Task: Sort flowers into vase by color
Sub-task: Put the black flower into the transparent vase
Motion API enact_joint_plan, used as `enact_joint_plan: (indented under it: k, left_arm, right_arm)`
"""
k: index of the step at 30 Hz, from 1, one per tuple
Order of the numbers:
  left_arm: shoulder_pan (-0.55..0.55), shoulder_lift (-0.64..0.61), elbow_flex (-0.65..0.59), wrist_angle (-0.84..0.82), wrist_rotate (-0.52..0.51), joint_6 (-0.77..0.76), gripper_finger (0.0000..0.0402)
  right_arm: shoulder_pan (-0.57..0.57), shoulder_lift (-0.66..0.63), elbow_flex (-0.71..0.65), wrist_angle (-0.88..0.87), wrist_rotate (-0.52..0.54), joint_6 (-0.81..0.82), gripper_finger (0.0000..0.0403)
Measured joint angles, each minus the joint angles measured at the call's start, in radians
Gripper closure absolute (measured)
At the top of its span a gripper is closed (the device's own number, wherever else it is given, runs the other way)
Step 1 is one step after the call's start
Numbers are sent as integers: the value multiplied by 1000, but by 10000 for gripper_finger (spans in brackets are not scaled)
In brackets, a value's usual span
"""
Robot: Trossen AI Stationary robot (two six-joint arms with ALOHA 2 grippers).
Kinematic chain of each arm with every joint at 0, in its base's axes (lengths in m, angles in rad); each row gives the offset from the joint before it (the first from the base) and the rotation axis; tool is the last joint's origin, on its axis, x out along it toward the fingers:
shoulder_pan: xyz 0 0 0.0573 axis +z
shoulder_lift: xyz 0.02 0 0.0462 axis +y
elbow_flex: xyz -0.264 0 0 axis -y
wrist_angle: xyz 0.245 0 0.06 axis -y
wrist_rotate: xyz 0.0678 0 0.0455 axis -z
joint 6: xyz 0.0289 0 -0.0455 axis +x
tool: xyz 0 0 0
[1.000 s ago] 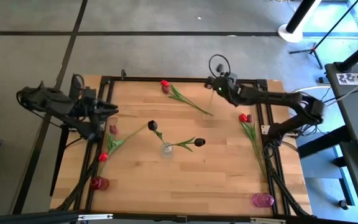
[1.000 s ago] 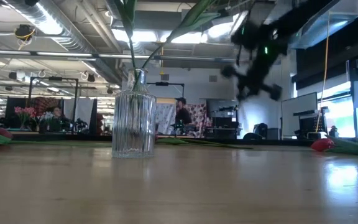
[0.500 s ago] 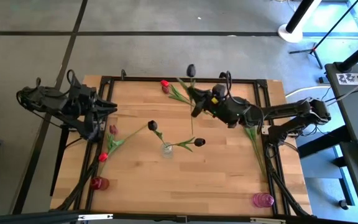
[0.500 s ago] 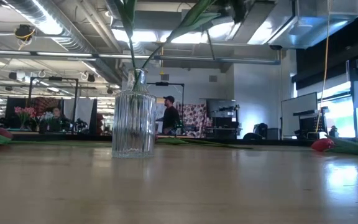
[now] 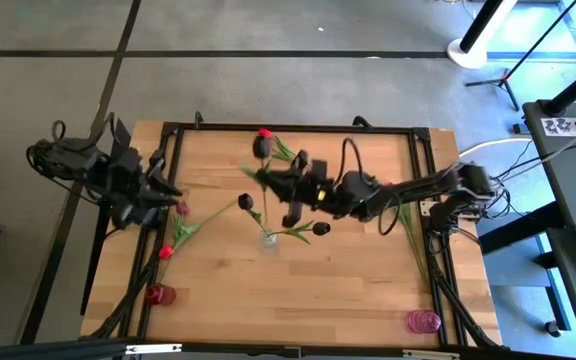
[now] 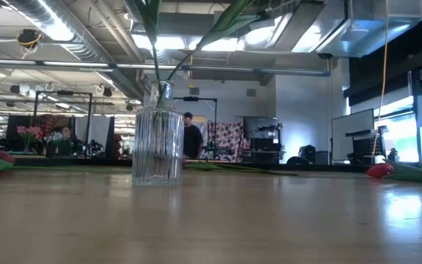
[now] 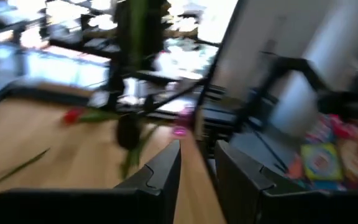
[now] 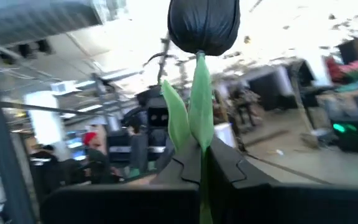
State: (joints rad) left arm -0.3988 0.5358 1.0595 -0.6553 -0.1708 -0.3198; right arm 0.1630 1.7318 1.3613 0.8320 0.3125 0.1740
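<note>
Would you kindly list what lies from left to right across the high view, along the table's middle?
Left gripper → mauve-pink tulip → clear vase holding two dark tulips → right gripper carrying a dark tulip → red tulip's stem along the right edge.

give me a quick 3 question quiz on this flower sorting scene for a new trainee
1. True or false: the right gripper is shut on a dark tulip.
2. Multiple choice: how many dark tulips already stand in the clear glass vase? A) none B) two C) four
3. Fill in: the left gripper sits at the table's left edge, fingers apart and holding ____.

Key
1. True. In the right wrist view the stem is pinched between the fingers, with the head above them.
2. B. The high view shows two dark heads leaning out on either side of the vase.
3. Nothing.
</note>
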Motion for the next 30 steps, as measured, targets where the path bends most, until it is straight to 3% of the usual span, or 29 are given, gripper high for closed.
enact_joint_plan:
  k: [5, 11, 20, 30]
  left_arm:
    - [0, 0, 0, 31, 196, 79, 305]
    - [0, 0, 0, 48, 327, 132, 305]
    - [0, -2, 0, 45, 338, 105, 305]
    - [0, -2, 0, 42, 338, 105, 305]
  right_arm:
    - [25, 48, 0, 40, -14, -76, 400]
    - [34, 107, -1, 45, -42, -172, 398]
    - [34, 153, -3, 113, -61, -216, 398]
    - [55, 153, -97, 223, -26, -181, 397]
